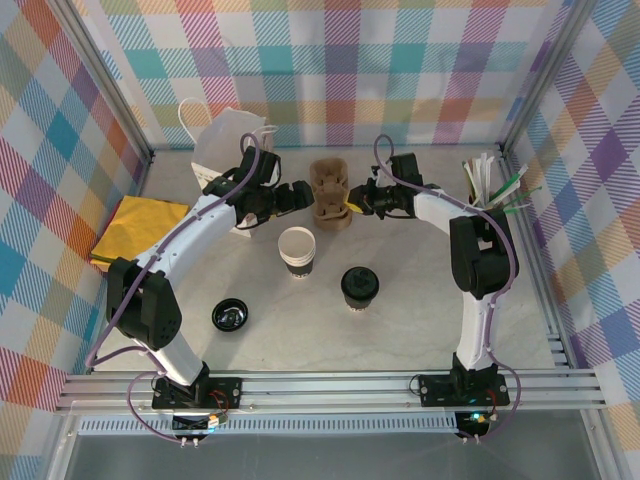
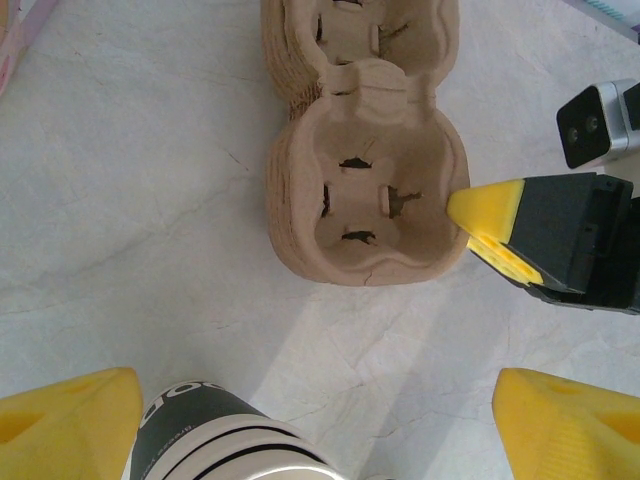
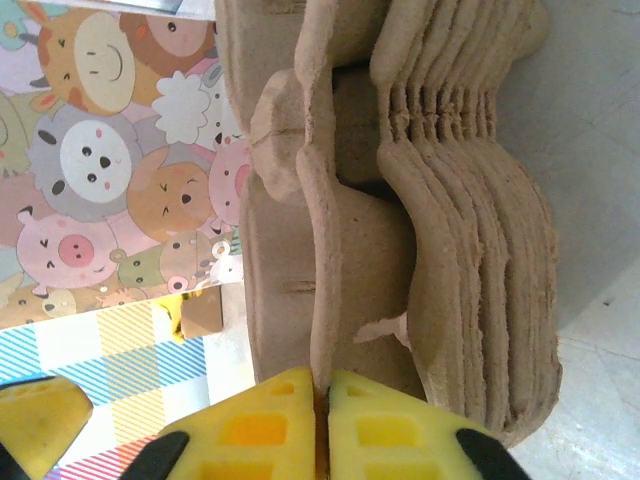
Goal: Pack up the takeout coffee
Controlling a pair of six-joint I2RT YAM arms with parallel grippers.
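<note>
The takeout coffee (image 1: 360, 287) is standing upright on the marble-patterned table (image 1: 430, 320), its long axis running vertical and its black lid facing up, right of centre and well apart from both arms. An open white cup (image 1: 297, 250) is standing just to its left, and a loose black lid (image 1: 230, 315) is lying further left. Behind them the pulp cup carrier stack (image 1: 330, 195) is sitting between the grippers: the right gripper (image 3: 322, 400) is pinching the stack's rim with fingers closed, while the left gripper (image 1: 300, 193) is hovering beside it with fingers spread wide, gripping nothing
</note>
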